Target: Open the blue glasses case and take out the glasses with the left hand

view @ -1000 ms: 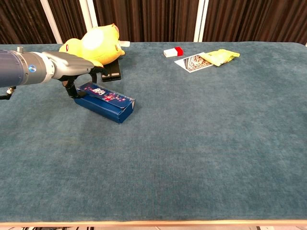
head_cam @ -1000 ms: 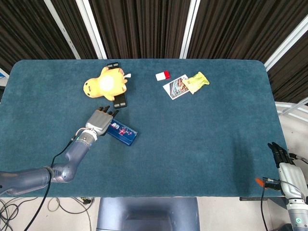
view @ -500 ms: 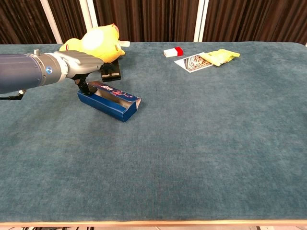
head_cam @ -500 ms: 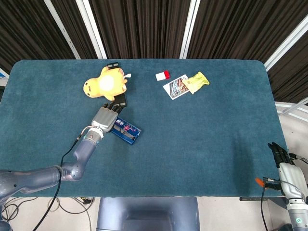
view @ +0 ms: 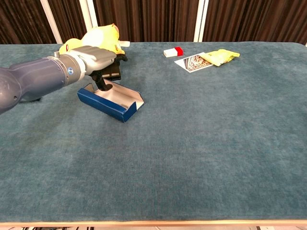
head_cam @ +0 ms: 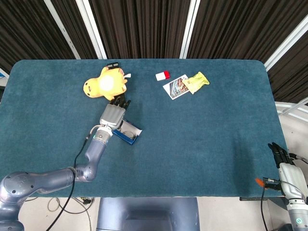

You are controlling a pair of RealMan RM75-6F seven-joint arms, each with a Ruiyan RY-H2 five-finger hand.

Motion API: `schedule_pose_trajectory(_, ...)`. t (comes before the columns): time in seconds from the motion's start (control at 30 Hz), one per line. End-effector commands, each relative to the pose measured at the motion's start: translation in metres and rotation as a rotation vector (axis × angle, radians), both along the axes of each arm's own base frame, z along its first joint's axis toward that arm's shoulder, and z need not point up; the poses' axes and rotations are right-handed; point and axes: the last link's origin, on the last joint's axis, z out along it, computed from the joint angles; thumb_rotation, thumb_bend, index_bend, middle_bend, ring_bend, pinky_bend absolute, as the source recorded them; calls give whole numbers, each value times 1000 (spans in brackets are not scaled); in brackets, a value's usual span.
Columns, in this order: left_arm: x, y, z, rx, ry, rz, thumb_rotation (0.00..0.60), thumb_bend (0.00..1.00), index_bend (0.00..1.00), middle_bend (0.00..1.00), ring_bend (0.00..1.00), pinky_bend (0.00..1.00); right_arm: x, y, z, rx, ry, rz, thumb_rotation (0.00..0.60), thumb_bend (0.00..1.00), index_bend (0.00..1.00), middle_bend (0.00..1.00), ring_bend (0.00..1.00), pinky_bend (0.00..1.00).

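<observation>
Blue glasses case (view: 111, 100) sits open on the tabletop (view: 201, 143), pale interior showing, directly under the left hand (view: 96, 60); its dark thumb reaches down into the case's far-left end, but whether the hand grips anything I can't tell. Right hand (head_cam: 280, 156) hangs off the tabletop's right edge, fingers straight, holding nothing.

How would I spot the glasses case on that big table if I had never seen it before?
Start at the yellow plush toy near the table's far left, then come a little toward the robot, past the black object beside the toy. There lies the blue glasses case, a long open box with a pale inside, and the robot's left hand reaches into it. Nothing else on the green cloth is blue.
</observation>
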Motion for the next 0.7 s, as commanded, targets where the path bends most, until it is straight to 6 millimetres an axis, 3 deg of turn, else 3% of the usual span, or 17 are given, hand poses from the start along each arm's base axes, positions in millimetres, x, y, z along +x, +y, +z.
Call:
schedule_pose_trajectory(0.03,2,-6,9,-15,-27,-5,600,373,8,112,0,123,0,0,0,-1,0,0,600,137,0,0,0,199)
schedule_pose_trajectory(0.27,5,-29,43,-11,-88,-33,600,344,9,98,0,129,0,0,0,0,-2,4,600,139,0,0,0,199)
schedule_pose_trajectory(0.43,-7,-52,70,-18,-103,-33,600,331,12,161,76,260,1,1,0,0,-1,7,600,138,0,0,0,199)
schedule_pose_trajectory(0.5,-14,-59,79,-17,-87,-34,600,331,15,271,189,373,1,1,1,-1,0,9,600,138,0,0,0,199)
schedule_pose_trajectory(0.63,-29,-65,87,-23,-17,-38,600,331,37,589,502,640,1,1,0,1,0,9,600,139,0,0,0,199)
schedule_pose_trajectory(0.7,-36,-66,85,-45,2,-17,600,331,43,685,590,716,1,1,0,1,0,9,600,140,0,0,0,199)
